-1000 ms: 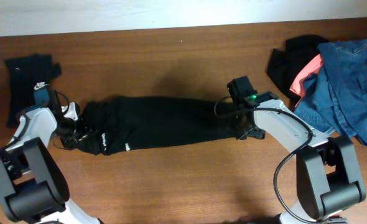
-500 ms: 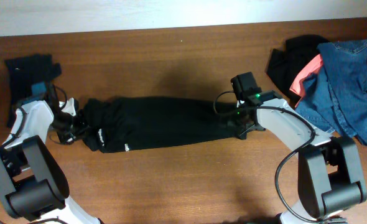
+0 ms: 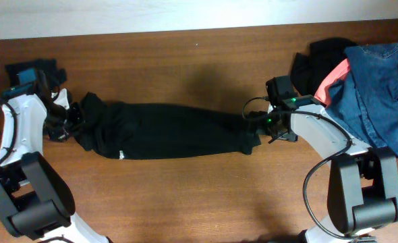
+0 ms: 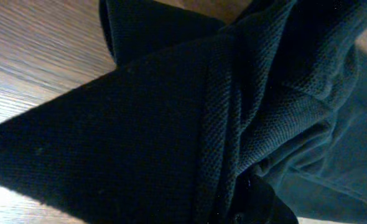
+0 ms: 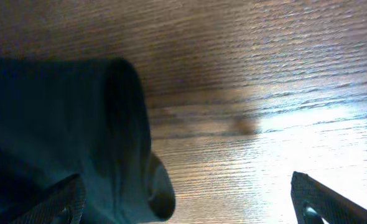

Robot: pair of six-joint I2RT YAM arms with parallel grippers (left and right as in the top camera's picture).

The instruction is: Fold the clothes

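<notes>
A long black garment (image 3: 172, 131) lies stretched left to right across the middle of the wooden table (image 3: 185, 202). My left gripper (image 3: 69, 121) is at its bunched left end and shut on the cloth. In the left wrist view the black garment (image 4: 171, 112) fills almost the whole frame and hides the fingers. My right gripper (image 3: 258, 129) stands open at the garment's right end. The right wrist view shows that rolled end of the garment (image 5: 65, 124) lying by the left fingertip (image 5: 65, 200), with bare wood reaching to the right fingertip (image 5: 314, 200).
A pile of clothes sits at the back right: a blue denim piece (image 3: 381, 94), a coral item (image 3: 330, 81) and a black one (image 3: 314, 61). A dark folded garment (image 3: 20, 71) lies at the back left, partly under my left arm.
My left gripper closed on the garment's left end and drew it left and toward the back. The right gripper stayed at the other end. The garment now lies a little further left.
</notes>
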